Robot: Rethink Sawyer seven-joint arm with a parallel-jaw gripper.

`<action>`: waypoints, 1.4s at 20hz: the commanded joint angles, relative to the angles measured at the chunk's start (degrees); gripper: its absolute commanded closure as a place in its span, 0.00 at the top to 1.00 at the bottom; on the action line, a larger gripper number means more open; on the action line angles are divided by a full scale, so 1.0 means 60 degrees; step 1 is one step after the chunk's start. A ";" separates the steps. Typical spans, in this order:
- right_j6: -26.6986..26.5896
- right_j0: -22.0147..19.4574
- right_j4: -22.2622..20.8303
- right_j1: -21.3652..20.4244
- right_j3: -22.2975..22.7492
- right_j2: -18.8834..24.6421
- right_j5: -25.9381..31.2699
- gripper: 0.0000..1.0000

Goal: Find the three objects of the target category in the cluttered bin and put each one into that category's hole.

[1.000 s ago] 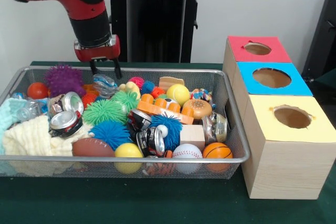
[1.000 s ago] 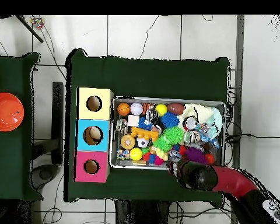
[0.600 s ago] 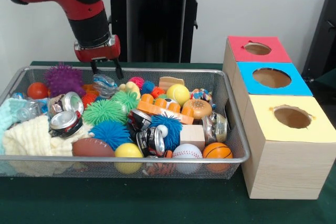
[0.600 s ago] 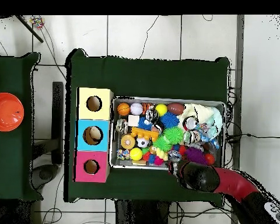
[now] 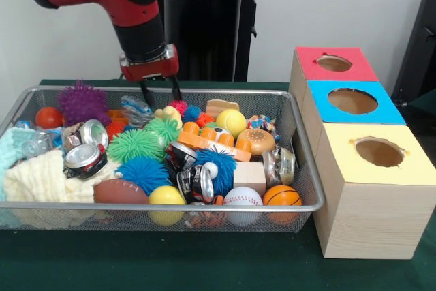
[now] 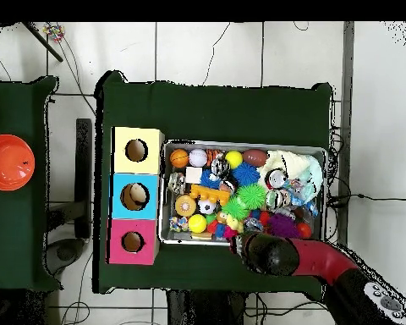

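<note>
My arm slants down from ten o'clock; my gripper hangs upright over the bin's far rim, fingers spread, empty, above the toys.

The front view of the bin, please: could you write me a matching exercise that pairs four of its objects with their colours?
Objects:
1. spiky ball at the bin's far left
2. basketball by the near rim
3. football
4. baseball

Colours:
A. white with red stitching
B. purple
C. brown
D. orange with black lines

Pairs: 1-B, 2-D, 3-C, 4-A
</note>
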 commanded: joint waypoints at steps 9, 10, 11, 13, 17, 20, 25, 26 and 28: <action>0.1890 0.2360 -0.1243 -0.0605 -0.0649 -0.2131 -0.1981 1.00; 0.1893 0.2554 -0.1229 -0.0594 -0.0746 -0.2338 -0.1914 1.00; 0.1897 0.2749 -0.1214 -0.0583 -0.0842 -0.2544 -0.1847 1.00; 0.1785 0.2978 -0.1157 -0.0584 -0.0987 -0.2784 -0.1638 1.00; 0.1229 0.3020 -0.0839 -0.0579 -0.1108 -0.2875 -0.0998 1.00; 0.0882 0.3099 -0.0737 -0.0607 -0.1293 -0.3026 -0.0488 1.00; 0.0611 0.2898 -0.0531 -0.0669 -0.1247 -0.2864 -0.0364 1.00; 0.0572 0.2798 -0.0481 -0.0690 -0.1190 -0.2768 -0.0405 1.00; 0.0494 0.2598 -0.0380 -0.0732 -0.1075 -0.2574 -0.0485 1.00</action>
